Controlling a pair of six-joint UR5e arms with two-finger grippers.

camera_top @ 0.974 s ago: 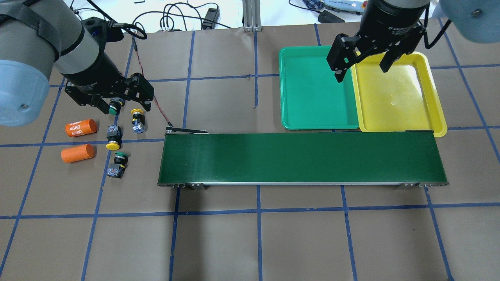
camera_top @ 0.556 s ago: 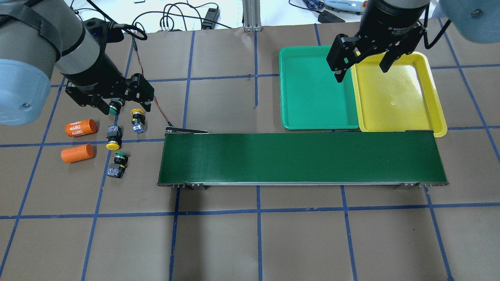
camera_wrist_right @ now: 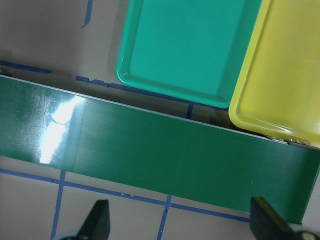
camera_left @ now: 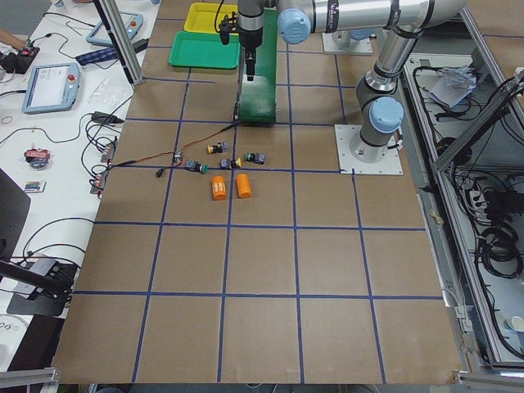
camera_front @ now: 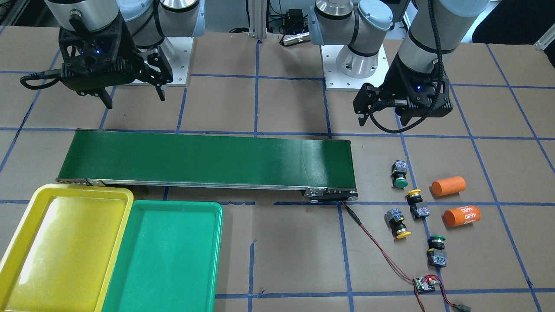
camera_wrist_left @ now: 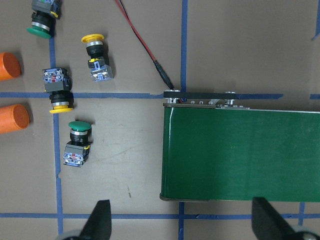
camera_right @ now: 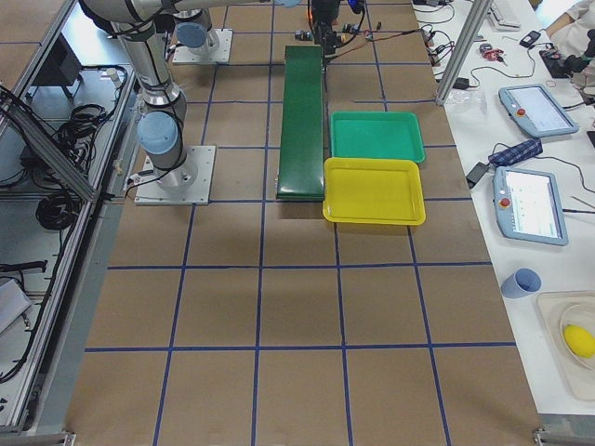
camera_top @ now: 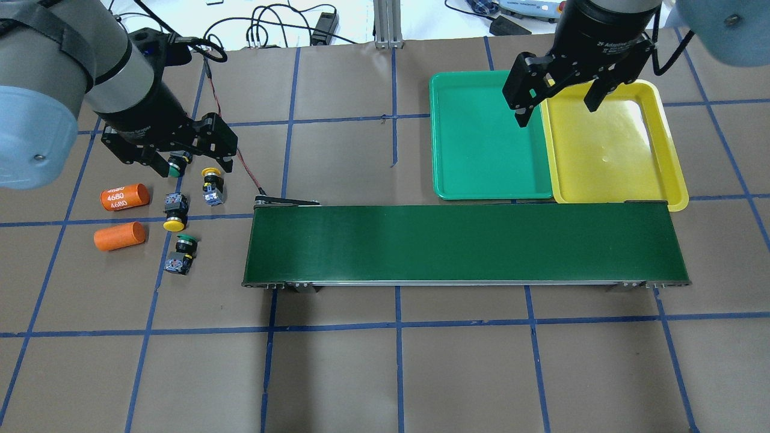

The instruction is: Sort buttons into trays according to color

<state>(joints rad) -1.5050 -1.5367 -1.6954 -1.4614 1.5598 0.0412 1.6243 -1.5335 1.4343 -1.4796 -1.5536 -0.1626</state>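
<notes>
Little has changed in the past second. The left gripper (camera_top: pixel 195 168) still hangs high over the conveyor belt's left end, jaws spread wide and holding nothing. The right gripper (camera_top: pixel 557 113) - just as wide, also holding nothing - keeps its place high above the belt's right half. Only the left arm's big blue-capped joint (camera_top: pixel 30 138) has drifted slightly toward the edge of the overhead view.

All 4 buttons lie where they were, at the left end of the bench (camera_top: pixel 397 373). Nearest the robot is a green-capped button (camera_top: pixel 182 251), then a yellow-capped button (camera_top: pixel 174 214) and a second yellow-capped one (camera_top: pixel 211 184). The farthest, the other green-capped button (camera_top: pixel 175 166), is partly hidden from above by the left gripper. An orange cylinder (camera_top: pixel 119 236) and another marked 4680 (camera_top: pixel 124 196) lie just beside them.

The dark-green conveyor belt (camera_top: pixel 466 243) stretches rightward from the buttons, in front of the trays. Behind its right half the green tray (camera_top: pixel 475 150) and the yellow tray (camera_top: pixel 619 162) sit side by side, touching. A red-and-black wire (camera_wrist_left: pixel 160 72) runs from the belt's left end past the buttons.
</notes>
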